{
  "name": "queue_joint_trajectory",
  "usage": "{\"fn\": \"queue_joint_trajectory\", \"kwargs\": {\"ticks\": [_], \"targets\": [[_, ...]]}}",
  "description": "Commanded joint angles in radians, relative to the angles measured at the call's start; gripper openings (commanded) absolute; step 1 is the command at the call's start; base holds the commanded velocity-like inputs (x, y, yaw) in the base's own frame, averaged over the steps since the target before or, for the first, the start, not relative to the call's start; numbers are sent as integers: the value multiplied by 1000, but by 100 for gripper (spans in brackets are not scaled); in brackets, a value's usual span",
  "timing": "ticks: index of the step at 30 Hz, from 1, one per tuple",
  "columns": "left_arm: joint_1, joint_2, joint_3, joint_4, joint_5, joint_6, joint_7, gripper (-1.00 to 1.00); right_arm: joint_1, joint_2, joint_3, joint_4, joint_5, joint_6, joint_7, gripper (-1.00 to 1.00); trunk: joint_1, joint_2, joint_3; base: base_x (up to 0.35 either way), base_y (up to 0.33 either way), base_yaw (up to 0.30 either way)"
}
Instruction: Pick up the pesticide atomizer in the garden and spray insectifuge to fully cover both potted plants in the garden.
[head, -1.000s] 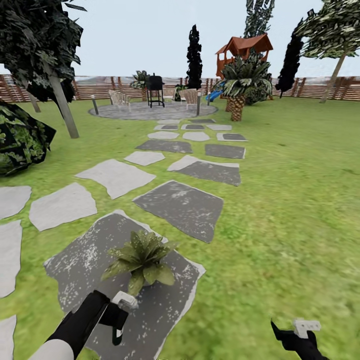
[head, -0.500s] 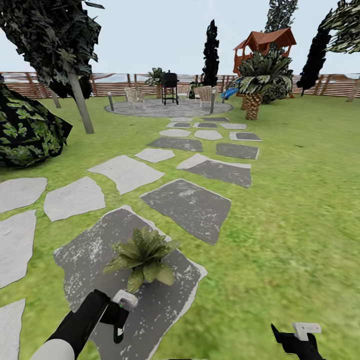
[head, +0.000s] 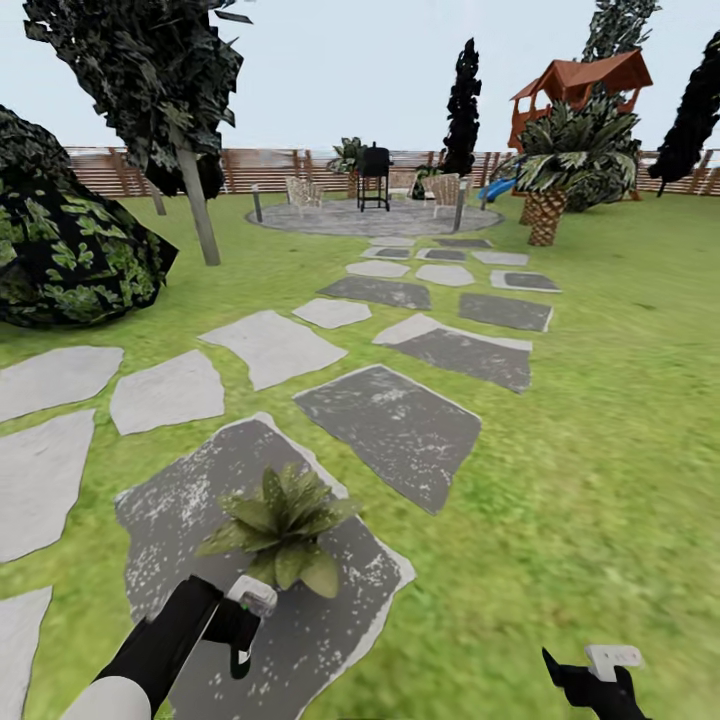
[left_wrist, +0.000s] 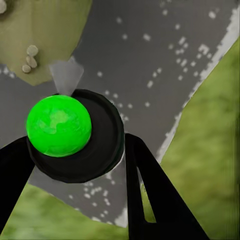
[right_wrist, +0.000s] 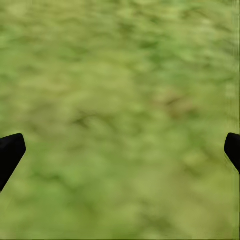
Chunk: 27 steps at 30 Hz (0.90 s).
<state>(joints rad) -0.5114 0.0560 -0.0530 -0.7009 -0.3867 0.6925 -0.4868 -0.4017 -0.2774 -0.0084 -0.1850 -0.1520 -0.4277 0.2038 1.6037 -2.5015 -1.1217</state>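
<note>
One potted plant (head: 280, 525), a low rosette of pointed green leaves, stands on a dark speckled stepping stone (head: 170, 510) in the garden lawn. My left gripper (head: 240, 640) hangs just in front of it over the same stone. In the left wrist view its fingers (left_wrist: 145, 180) close on either side of a round dark body with a bright green ball, the pesticide atomizer (left_wrist: 100, 145), seen end-on. My right gripper (head: 590, 680) hovers over bare grass at the lower right. Its fingertips (right_wrist: 11, 150) stand wide apart with nothing between them. The second potted plant is out of view.
Grey stepping stones (head: 400, 420) lead to a round patio with a grill (head: 374, 180) and chairs. A big dark bush (head: 70, 250) and a tree trunk (head: 200, 215) stand at the left, a palm (head: 547, 215) and playhouse at the right. A slat fence (head: 270, 170) rings the lawn.
The whole picture has shifted right, so the camera has turned left. The plant and both grippers keep their places relative to each other.
</note>
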Motion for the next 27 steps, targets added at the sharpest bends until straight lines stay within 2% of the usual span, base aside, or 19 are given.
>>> {"fn": "queue_joint_trajectory", "kwargs": {"ticks": [1, 27], "targets": [[-1, 1, -2, -2, -11, 2, -9, -100, 0, 0, -1, 1, -11, -2, 9, 100, 0, 0, -1, 38, -268, 273], [0, 1, -2, -2, -11, 4, -7, -100, 0, 0, 1, 1, -9, -2, 9, 100, 0, 0, -1, 50, -273, 275]]}}
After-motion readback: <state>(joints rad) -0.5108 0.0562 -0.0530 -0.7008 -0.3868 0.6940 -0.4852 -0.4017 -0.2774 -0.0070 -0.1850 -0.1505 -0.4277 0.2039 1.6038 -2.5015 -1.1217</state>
